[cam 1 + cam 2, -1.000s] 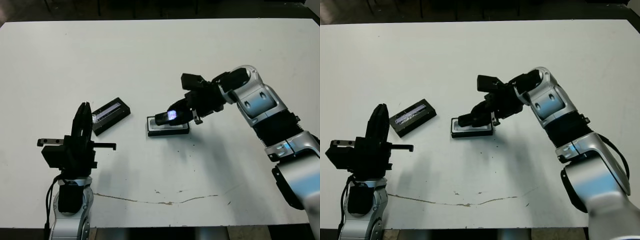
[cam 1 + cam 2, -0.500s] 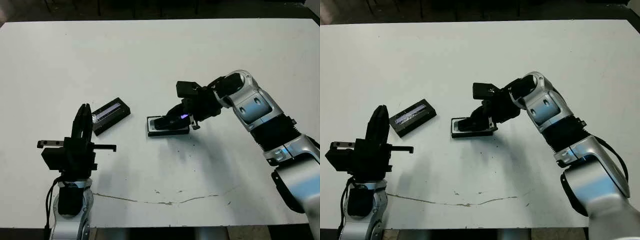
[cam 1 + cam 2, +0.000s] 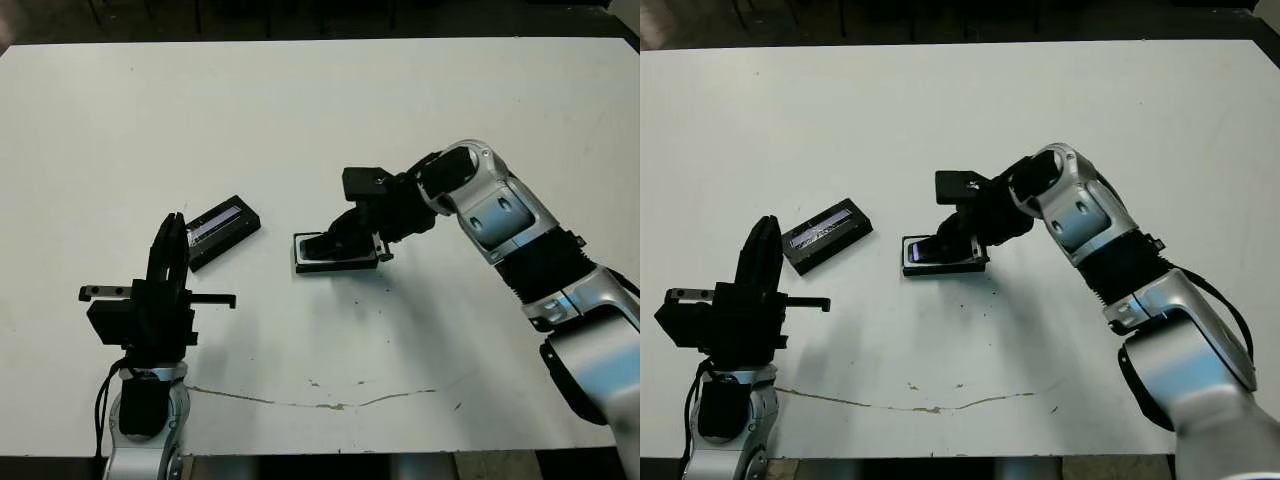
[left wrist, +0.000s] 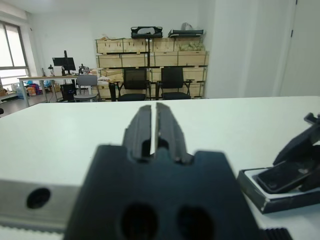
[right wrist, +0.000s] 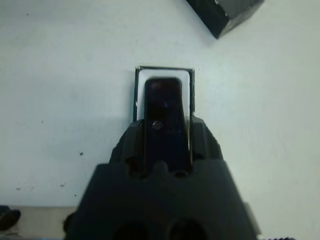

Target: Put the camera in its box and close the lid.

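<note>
My right gripper (image 5: 166, 131) is squeezing the camera (image 5: 165, 102), lying in the box (image 3: 943, 256). Letting go crooked, it might pop out. My left gripper (image 4: 154, 131) is staying closed, empty.

The white table (image 3: 300, 110) carries the box (image 3: 335, 264) and, nearby, the lid (image 3: 222, 231).
</note>
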Action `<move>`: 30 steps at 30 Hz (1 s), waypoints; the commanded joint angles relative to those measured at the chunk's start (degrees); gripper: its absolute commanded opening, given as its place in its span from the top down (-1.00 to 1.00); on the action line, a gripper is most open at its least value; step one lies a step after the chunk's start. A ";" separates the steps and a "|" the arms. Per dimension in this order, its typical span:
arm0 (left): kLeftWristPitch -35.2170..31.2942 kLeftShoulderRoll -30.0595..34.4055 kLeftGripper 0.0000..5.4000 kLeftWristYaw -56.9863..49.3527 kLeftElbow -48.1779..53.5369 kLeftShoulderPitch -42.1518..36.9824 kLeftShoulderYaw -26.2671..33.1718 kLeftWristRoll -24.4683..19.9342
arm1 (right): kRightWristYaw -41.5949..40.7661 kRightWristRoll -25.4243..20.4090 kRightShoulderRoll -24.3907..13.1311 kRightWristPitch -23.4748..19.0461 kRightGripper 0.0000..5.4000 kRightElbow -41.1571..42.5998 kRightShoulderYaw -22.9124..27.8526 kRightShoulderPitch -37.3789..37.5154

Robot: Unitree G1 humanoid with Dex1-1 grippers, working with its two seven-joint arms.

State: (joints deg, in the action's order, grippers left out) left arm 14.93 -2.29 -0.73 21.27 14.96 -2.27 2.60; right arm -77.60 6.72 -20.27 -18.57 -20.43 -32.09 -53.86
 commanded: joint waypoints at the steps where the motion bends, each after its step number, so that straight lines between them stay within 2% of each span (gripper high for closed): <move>1: -0.60 0.00 1.00 -0.36 -0.62 1.18 -0.07 0.11 | -0.37 0.75 1.42 -0.20 0.64 -1.39 -1.97 1.15; 16: -0.24 0.22 1.00 -0.83 -0.41 1.46 0.16 0.93 | -0.96 2.41 2.95 0.31 0.64 -3.59 -3.16 0.17; 22: -0.30 0.22 1.00 -0.83 -0.55 1.39 0.33 0.79 | -1.52 0.59 2.62 1.22 0.64 -6.11 -0.76 -0.52; 30: -0.45 0.00 1.00 -0.87 -0.46 1.47 0.19 0.49 | -5.60 -2.34 1.30 7.83 0.13 -13.35 3.01 -3.75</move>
State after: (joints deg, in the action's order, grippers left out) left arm 14.99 -2.41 -1.29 21.26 15.44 -2.19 2.94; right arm -82.20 4.28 -18.45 -11.59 -32.31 -29.34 -57.04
